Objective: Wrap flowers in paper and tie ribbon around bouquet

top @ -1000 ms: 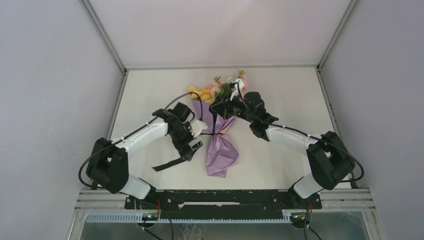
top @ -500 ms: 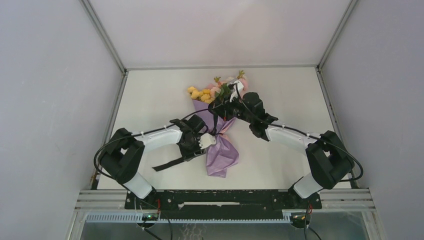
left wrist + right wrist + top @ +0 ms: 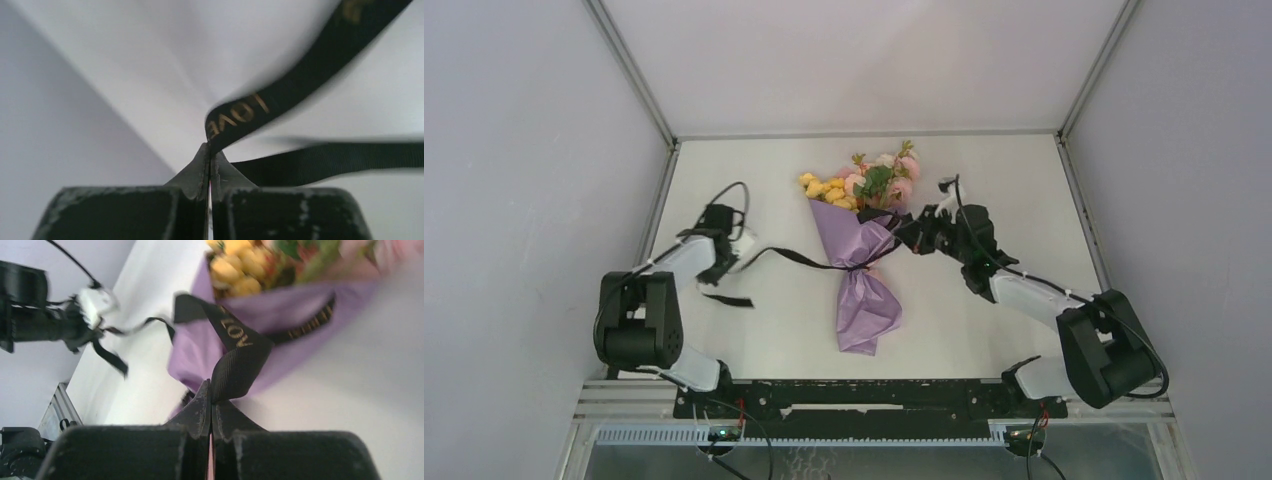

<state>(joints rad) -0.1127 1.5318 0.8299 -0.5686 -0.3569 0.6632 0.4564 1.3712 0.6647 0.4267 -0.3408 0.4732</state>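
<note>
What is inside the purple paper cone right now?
Pink, yellow and white flowers poke out of the top of the paper. Their stems are covered by it and cannot be seen.

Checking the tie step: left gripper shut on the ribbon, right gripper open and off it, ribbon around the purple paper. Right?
No: the right gripper is shut on the ribbon too, pinching a fold of it, as the right wrist view shows. The left gripper and the purple paper are as you say.
</note>
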